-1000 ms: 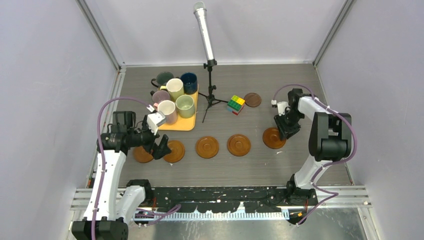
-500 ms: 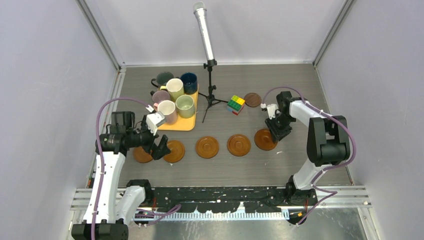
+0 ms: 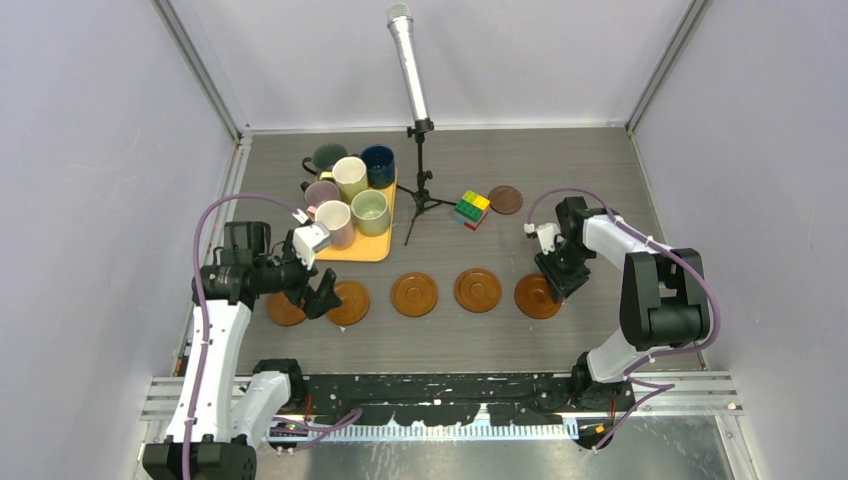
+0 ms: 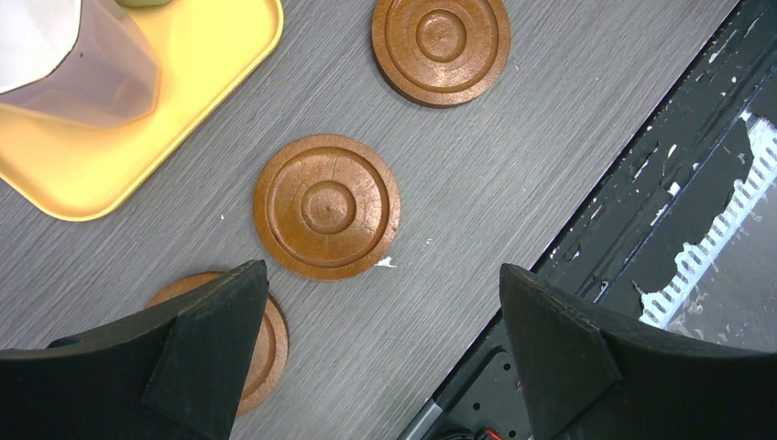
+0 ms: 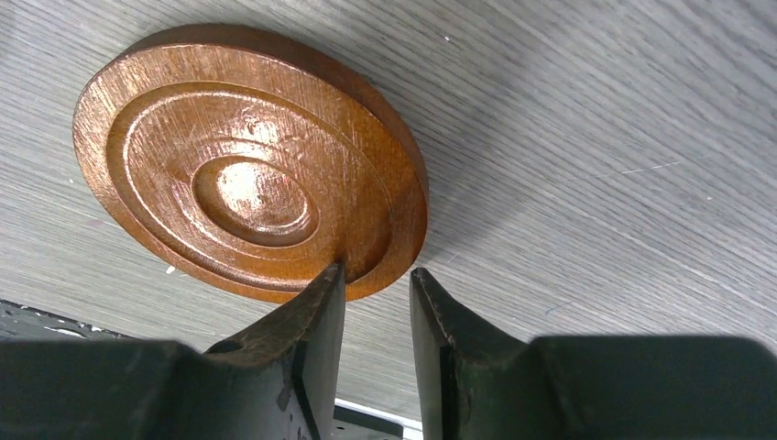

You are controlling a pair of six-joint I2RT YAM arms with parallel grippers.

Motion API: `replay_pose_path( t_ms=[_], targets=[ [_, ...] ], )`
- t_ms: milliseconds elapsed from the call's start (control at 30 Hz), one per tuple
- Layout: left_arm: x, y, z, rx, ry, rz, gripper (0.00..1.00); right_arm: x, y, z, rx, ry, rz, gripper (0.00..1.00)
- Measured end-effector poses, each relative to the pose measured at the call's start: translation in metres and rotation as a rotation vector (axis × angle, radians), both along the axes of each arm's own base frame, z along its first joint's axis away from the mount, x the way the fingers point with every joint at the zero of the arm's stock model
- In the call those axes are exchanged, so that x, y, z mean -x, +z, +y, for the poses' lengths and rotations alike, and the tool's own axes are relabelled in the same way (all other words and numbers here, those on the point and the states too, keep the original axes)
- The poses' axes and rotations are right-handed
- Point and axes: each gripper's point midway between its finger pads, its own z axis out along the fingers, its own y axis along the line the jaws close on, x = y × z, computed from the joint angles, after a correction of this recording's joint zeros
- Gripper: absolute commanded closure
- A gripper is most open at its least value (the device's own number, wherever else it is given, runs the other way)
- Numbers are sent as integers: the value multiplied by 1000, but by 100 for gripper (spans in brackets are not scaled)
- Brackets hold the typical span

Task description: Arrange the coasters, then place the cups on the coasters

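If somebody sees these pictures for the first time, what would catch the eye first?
Probably the row of five brown coasters along the near side of the table, where the right gripper seems to pinch the rim of the rightmost coaster. Next, the six mugs crowded on the yellow tray at far left, and the tall microphone standing at the back.

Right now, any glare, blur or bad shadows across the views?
Right wrist: glare spot at the coaster centre, right gripper dark and slightly soft. Left wrist: table grain sharp, left gripper a featureless black. Top external: even light, faint shadows, walls splay outward.
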Motion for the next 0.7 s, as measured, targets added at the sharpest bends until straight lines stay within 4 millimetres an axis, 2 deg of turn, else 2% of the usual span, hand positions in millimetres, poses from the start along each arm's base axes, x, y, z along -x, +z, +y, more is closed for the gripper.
replay_pose_path(
  t_ms=[100, 200, 467, 567, 700],
  targets=[
    [-1, 0, 0, 0, 0, 2, 0, -1, 1, 0, 1, -13, 0, 52],
    [0, 0, 0, 0, 0, 2, 0, -10, 10, 2, -14, -34, -19, 47],
    [0, 0, 0, -1, 0, 2, 0, -73, 63, 18, -98, -71, -203, 44],
    [0, 0, 0, -1, 0, 1, 0, -75, 64, 18, -102, -67, -206, 40],
    [0, 0, 0, -1, 0, -1, 0, -55, 46, 19, -92, -53, -142, 33]
  ],
)
